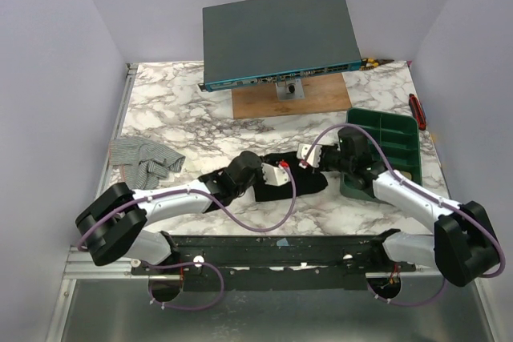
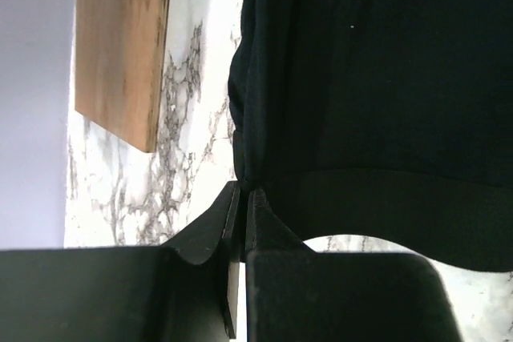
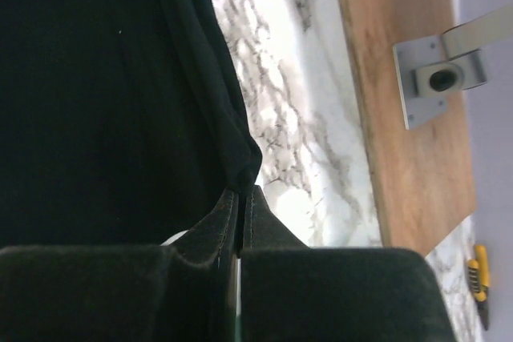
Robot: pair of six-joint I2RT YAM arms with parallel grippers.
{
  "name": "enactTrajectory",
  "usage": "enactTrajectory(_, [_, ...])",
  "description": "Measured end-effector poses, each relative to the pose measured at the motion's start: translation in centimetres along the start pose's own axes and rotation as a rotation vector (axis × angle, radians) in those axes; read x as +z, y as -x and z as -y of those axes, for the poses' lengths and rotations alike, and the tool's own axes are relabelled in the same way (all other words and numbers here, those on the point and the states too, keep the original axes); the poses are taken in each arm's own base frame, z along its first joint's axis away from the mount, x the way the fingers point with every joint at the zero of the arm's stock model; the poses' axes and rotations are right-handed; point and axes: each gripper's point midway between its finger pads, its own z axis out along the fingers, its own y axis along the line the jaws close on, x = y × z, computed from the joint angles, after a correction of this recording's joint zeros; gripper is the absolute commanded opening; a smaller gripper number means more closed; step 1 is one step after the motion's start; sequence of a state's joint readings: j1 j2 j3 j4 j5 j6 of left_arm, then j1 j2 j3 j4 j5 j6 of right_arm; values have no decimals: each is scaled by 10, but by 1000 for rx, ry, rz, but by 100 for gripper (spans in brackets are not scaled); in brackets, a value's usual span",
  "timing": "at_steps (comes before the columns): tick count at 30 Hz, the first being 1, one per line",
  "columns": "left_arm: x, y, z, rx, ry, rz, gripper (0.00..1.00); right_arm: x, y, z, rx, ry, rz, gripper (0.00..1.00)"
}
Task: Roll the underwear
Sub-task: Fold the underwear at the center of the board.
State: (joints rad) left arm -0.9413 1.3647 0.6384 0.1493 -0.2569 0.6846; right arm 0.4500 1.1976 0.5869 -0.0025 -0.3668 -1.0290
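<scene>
Pinching black underwear (image 1: 304, 183) corners on marble table (image 1: 172, 102): left gripper (image 2: 242, 198) and right gripper (image 3: 242, 196) both clamping fully closed on fabric.

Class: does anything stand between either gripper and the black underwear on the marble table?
Nothing visible does. The left gripper and the right gripper each have their jaws shut on an edge of the black underwear.

Top cam overhead, looks down; wrist cams close, share underwear (image 2: 361, 78).
</scene>
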Motion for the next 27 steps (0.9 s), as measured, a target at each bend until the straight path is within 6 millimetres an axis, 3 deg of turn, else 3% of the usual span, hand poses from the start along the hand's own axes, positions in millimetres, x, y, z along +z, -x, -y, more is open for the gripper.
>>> enactTrajectory(4, [1,2,-6,25,21,11,0,4,5,10,-37,-34,29,1])
enactTrajectory(7, [3,3,-4,44,28,13,0,6,2,6,-78,-39,37,1])
enactTrajectory(11, [5,0,12,73,7,10,0,4,-11,-18,-127,-17,30,1])
enactTrajectory(15, [1,11,31,120,-12,36,0,-1,-20,-35,-165,-7,25,1])
enactTrajectory(27, [-10,37,66,187,-39,78,0,-10,-18,-33,-199,-37,25,3])
